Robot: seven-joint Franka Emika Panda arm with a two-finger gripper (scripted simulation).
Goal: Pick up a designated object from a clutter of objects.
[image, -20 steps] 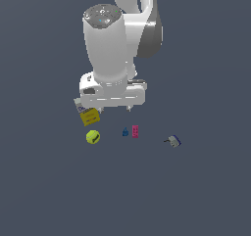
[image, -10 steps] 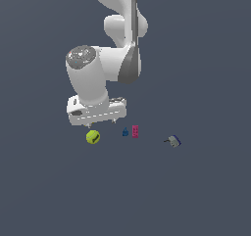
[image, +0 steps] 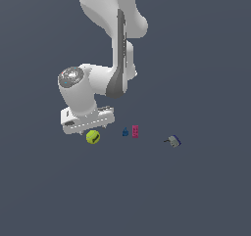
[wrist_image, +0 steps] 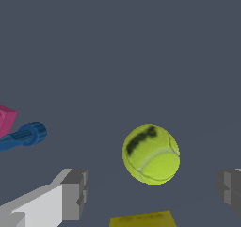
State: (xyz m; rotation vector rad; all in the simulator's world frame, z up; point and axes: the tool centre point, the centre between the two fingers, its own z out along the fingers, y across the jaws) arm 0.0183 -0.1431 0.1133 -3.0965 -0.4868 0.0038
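The yellow-green tennis ball (image: 93, 137) with a dark curved mark lies on the dark floor, just below the white hand in the exterior view. In the wrist view the ball (wrist_image: 151, 153) sits between and a little beyond the two grey fingers (wrist_image: 75, 194), touching neither. My gripper (image: 88, 130) is open and empty, low over the ball; in the wrist view the gripper (wrist_image: 151, 189) has its jaws wide apart. Of the yellow-and-white box, only a yellow edge (wrist_image: 141, 219) shows in the wrist view. It is hidden behind the hand in the exterior view.
A tiny blue piece (image: 125, 131) and a pink block (image: 135, 131) lie side by side toward the exterior view's right of the ball; both show in the wrist view, blue piece (wrist_image: 26, 135) and pink block (wrist_image: 5, 120). A small grey-blue item (image: 173, 141) lies farther right.
The arm has swung toward the exterior view's left and lowered, so the hand now covers the box and hangs just above the ball. The objects have not moved.
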